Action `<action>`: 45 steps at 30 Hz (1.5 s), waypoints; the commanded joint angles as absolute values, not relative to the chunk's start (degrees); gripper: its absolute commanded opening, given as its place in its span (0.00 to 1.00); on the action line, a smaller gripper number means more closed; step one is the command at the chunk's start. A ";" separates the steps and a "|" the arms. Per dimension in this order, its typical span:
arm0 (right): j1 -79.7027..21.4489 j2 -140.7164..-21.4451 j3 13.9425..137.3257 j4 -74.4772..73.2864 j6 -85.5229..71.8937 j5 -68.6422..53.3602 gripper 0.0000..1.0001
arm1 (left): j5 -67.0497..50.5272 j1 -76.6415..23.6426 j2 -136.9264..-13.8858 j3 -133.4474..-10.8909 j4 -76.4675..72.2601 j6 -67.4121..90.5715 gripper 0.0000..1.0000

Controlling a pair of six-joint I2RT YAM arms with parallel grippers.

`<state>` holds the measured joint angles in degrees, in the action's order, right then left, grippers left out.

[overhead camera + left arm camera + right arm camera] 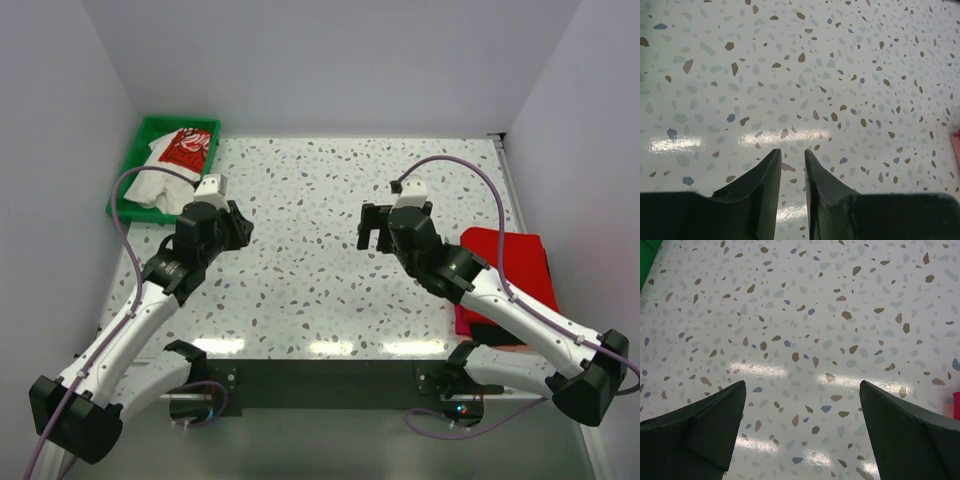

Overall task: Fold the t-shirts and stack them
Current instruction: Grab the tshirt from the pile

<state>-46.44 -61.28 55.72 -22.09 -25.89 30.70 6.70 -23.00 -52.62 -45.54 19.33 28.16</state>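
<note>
An off-white t-shirt (165, 170) with a red-and-white print lies crumpled in the green tray (140, 135) at the far left. A folded bright red t-shirt (510, 265) rests at the table's right edge, partly under my right arm; a sliver of the red t-shirt (956, 410) shows in the right wrist view. My left gripper (240, 228) (792, 151) hovers over bare tabletop, its fingers a narrow gap apart with nothing between them. Over the table's middle, my right gripper (372, 228) (802, 384) stands wide open and empty.
The speckled white table (320, 190) is walled in on the left, back and right. A corner of the green tray (647, 252) shows at the top left of the right wrist view. Cables loop from both arms.
</note>
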 commanded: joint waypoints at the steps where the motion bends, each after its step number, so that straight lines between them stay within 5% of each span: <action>1: -46.41 -59.41 55.28 -20.65 -25.40 31.82 0.99 | 7.12 -23.03 -52.82 -48.25 16.88 27.51 0.31; 10: -46.41 -59.06 54.84 -22.15 -23.65 29.01 0.99 | 8.17 -23.03 -58.70 -52.45 15.03 29.53 0.39; 13: -46.32 -58.98 54.75 -22.93 -23.20 27.61 0.99 | 12.73 -22.16 -66.15 -57.63 15.81 29.62 0.48; 28: -46.41 -58.54 53.44 -22.68 -22.06 18.29 0.99 | 25.67 2.53 -107.01 -92.45 22.50 28.74 0.77; 40: -46.41 -59.59 52.73 -21.36 -21.45 15.12 0.99 | 19.52 11.69 -128.40 -102.83 24.09 30.59 0.75; 44: -46.41 -59.94 52.73 -21.27 -21.45 14.77 0.99 | 16.36 11.95 -129.11 -101.96 21.63 30.59 0.61; 45: -46.41 -59.94 52.73 -21.18 -21.53 14.68 0.99 | 15.74 11.95 -128.85 -101.43 20.93 30.67 0.49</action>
<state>-46.44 -59.68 53.08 -23.09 -22.44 15.42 18.87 11.60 -129.05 -100.40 23.14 30.74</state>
